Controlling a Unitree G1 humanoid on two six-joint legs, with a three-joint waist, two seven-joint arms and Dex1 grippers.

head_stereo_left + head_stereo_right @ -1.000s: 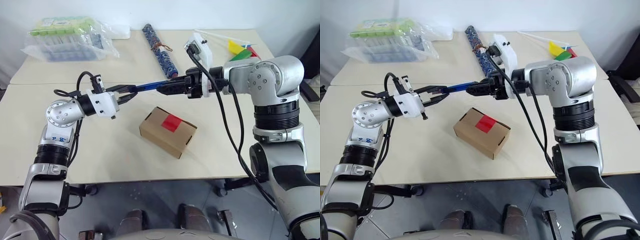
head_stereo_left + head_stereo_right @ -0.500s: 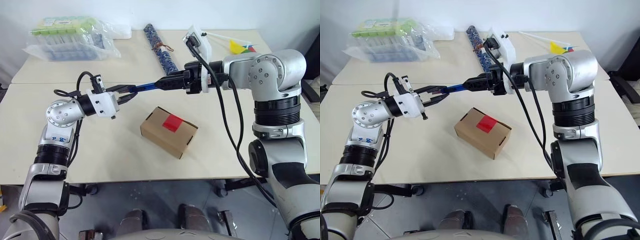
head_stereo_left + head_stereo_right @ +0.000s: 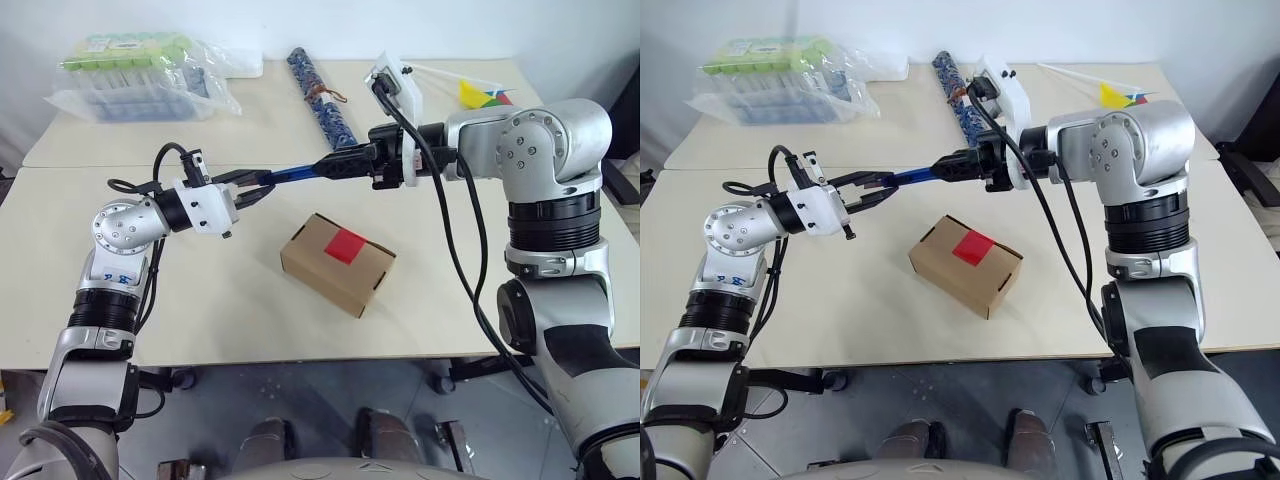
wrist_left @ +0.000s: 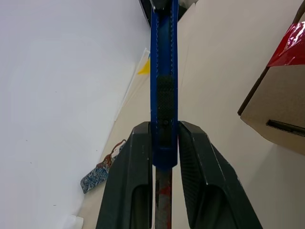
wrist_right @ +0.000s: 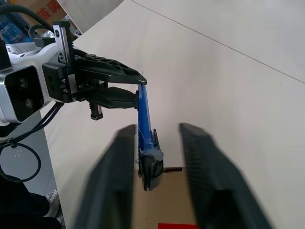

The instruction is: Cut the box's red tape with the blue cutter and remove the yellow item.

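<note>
The box, a small brown carton, lies on the table with its red tape on top. Above and behind it the blue cutter hangs level between both arms. My left gripper is shut on one end of the cutter, its fingers pressed to both sides. My right gripper is closing onto the other end. In the right wrist view the cutter lies between its blurred fingers. The yellow item is hidden.
At the back of the table lie a clear bag of green-lidded containers, a blue patterned roll and a yellow, green and red pinwheel. A seam between two tabletops runs behind the box.
My right gripper's fingers have drawn together around the cutter's far end. The left gripper, the cutter and the box have stayed where they were.
</note>
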